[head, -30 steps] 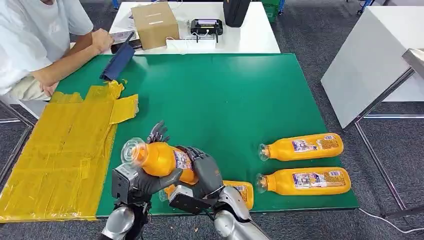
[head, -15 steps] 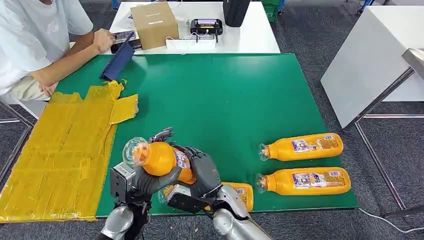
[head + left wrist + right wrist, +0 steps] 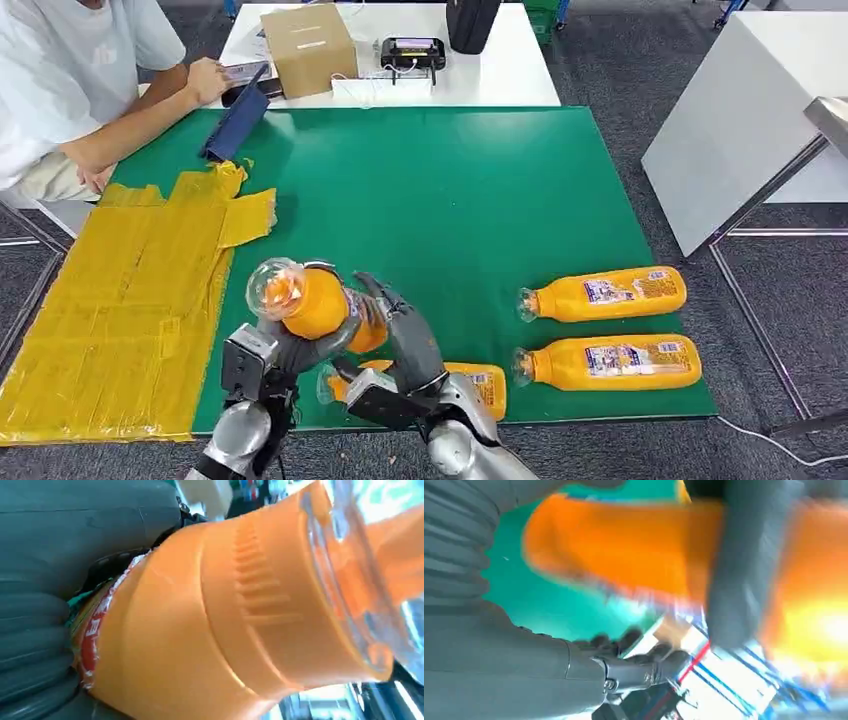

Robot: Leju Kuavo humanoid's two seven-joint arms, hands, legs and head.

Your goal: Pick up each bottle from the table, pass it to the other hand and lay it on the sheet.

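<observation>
We've got the held bottle (image 3: 312, 303) up off the table near the front edge: orange, clear cap end pointing up-left, label band round the middle. Our left hand (image 3: 290, 350) wraps it from below, fingers closed round the body. Right hand (image 3: 408, 338) sits against the label end, fingers loosened and spread; we can't tell whether it grips.

Left wrist view: ribbed orange shoulder of the held bottle (image 3: 235, 615) and a red-edged label, text not readable. Right wrist view is blurred: orange body, blue-and-white label, a dark finger across it, nothing legible.

Just under the hands, a third bottle (image 3: 478, 383) lies on the green table (image 3: 450, 190). To the right, two more bottles (image 3: 608, 362) (image 3: 603, 293) lie side by side, caps left, labels too small to read.

Left: yellow sheet (image 3: 120, 310), bare. Far end: person's arm (image 3: 140, 120), cardboard box (image 3: 309, 47), black device (image 3: 412, 52).
</observation>
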